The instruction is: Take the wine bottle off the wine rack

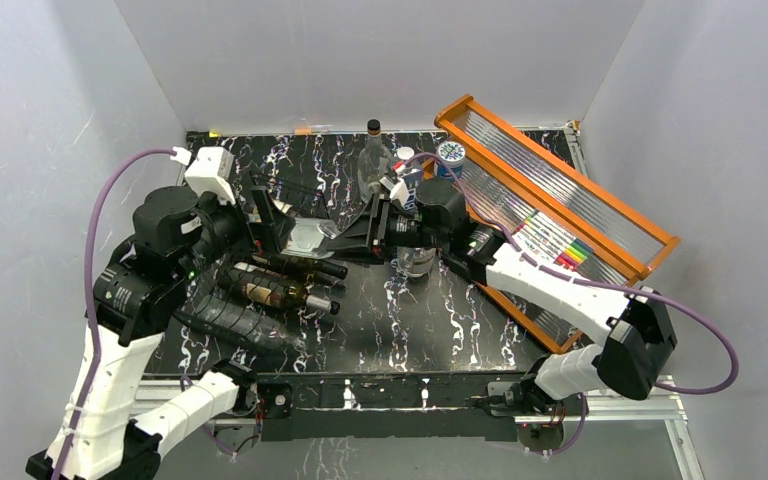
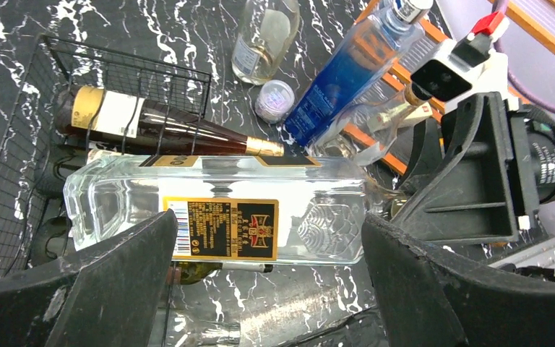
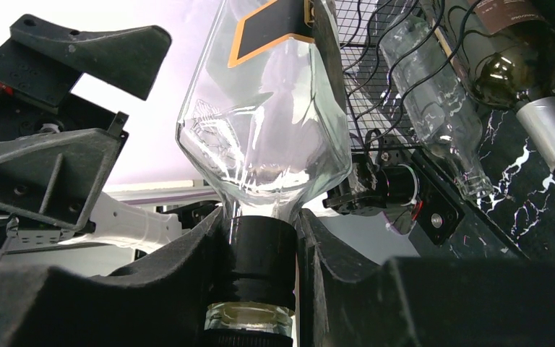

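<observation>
Gripping the wine bottle (image 3: 264, 130) by its black-collared neck, my right gripper (image 3: 260, 249) is clenched tight on it, the clear, square-shouldered glass stretching away from the fingers toward the wine rack (image 3: 376, 94). The bottle lies on its side in the air between my two arms, partly over the black wire frame. Whether its base is free of the wire I cannot tell.

My left gripper (image 2: 267, 238) is spread wide, both fingers on the same side of the bottle's body at the black-and-gold label. The pictures do not show whether the pads meet the glass.

Crowding the rack around the held bottle are three more, all lying on their sides. A dark bottle (image 2: 159, 130) with a gold foil neck lies just beside it. With it are an olive bottle (image 3: 520, 65) with a silver foil neck and an empty clear bottle (image 3: 441, 108).

Beyond them on the black marbled desk (image 1: 400, 310) are a blue bottle (image 2: 340, 79), upright, a small clear bottle (image 2: 264, 40) and a round silvery cap (image 2: 274, 100) between the two. To my right the orange wood-framed shelf (image 1: 560, 200) sits slantwise, close behind my right arm.
</observation>
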